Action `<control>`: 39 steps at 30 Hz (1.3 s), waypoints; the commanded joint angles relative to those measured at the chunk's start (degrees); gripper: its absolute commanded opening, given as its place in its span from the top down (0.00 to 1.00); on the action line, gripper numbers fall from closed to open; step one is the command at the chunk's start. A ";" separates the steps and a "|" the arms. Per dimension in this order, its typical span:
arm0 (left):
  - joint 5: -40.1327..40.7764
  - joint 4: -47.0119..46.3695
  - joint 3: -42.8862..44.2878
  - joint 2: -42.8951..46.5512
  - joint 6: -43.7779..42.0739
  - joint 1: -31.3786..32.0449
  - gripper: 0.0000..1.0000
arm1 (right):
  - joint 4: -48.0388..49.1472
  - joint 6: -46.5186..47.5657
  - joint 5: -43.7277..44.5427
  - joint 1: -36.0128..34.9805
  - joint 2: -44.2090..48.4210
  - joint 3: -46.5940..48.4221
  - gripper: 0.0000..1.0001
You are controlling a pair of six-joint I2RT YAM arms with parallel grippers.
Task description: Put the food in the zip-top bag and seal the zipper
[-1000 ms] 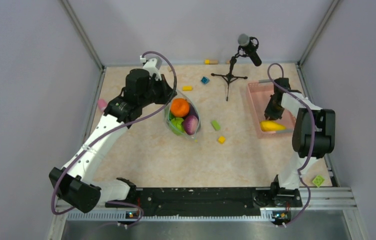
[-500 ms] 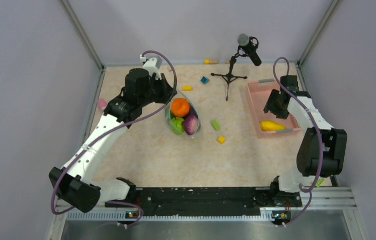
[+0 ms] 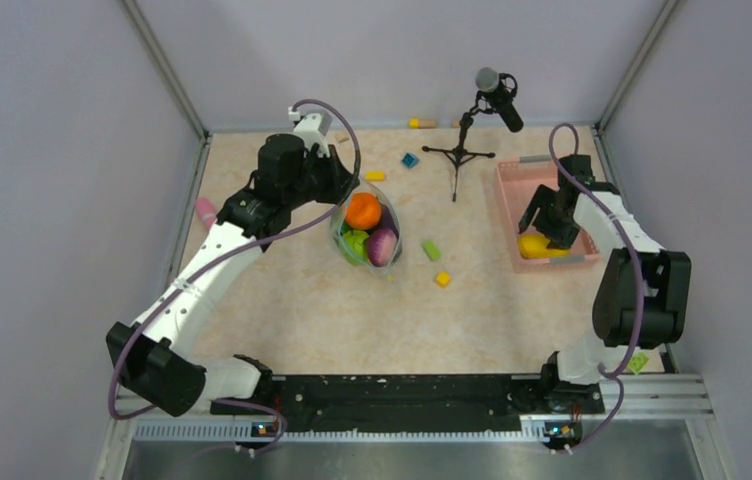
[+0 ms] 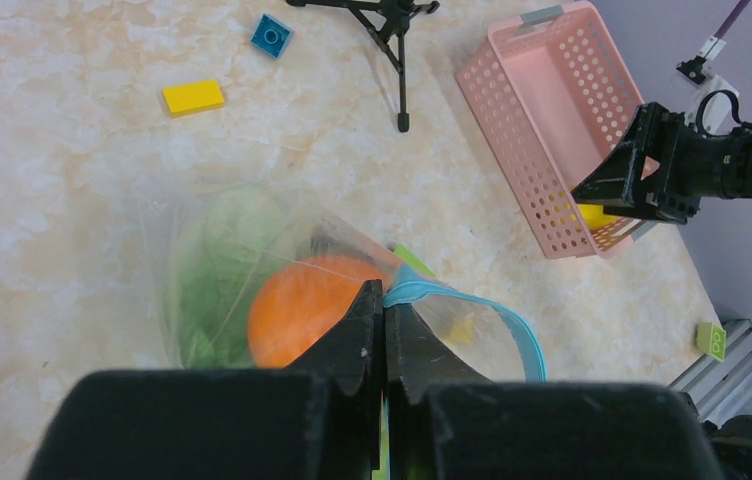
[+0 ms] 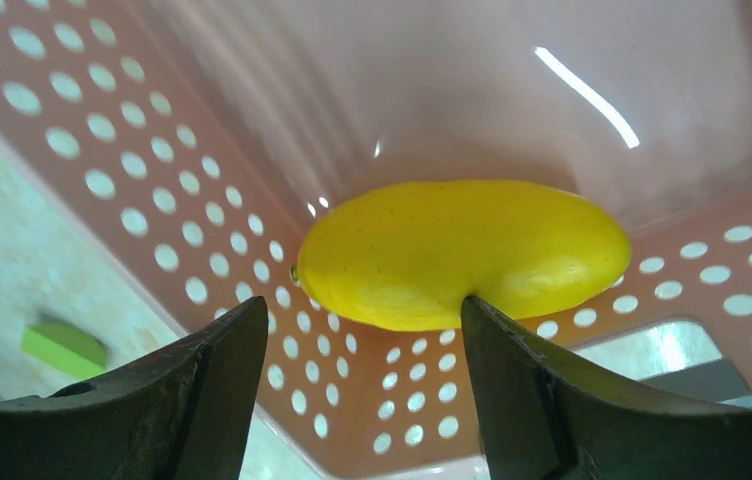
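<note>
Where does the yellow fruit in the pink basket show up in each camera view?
Top external: yellow fruit, far right, near end of the pink basket.
Left wrist: fruit upper right, behind the basket's perforated corner.
Right wrist: fruit at centre, on the basket floor.
Shared landmark: the pink basket.

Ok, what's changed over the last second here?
The right gripper shifted over the yellow fruit in the pink basket and opened its jaws, with nothing gripped yet. The left gripper stayed shut on the teal zipper, and the zip-top bag barely moved.
</note>
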State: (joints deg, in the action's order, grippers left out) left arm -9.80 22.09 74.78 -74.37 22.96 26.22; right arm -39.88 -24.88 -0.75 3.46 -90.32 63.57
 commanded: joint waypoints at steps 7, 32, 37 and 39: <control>0.29 -3.01 0.93 -0.13 -1.10 -0.56 1.00 | 13.26 -7.25 10.49 1.54 -13.06 3.39 0.26; -3.96 -1.31 4.83 -5.04 -1.95 -0.64 1.00 | 7.39 70.28 -16.31 3.57 2.71 4.24 0.14; -2.77 -0.96 4.52 -4.72 -1.78 -0.66 1.00 | 2.55 79.96 -23.13 3.57 1.97 3.09 0.15; -2.28 -0.45 4.57 -4.66 -1.78 -0.68 1.00 | 2.54 81.70 -24.31 3.57 1.28 1.62 0.15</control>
State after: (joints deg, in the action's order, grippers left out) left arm -12.58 21.69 77.36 -79.68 21.91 25.65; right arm -34.48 46.17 -17.21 7.14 -87.85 65.73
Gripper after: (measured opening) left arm 0.013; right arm 0.854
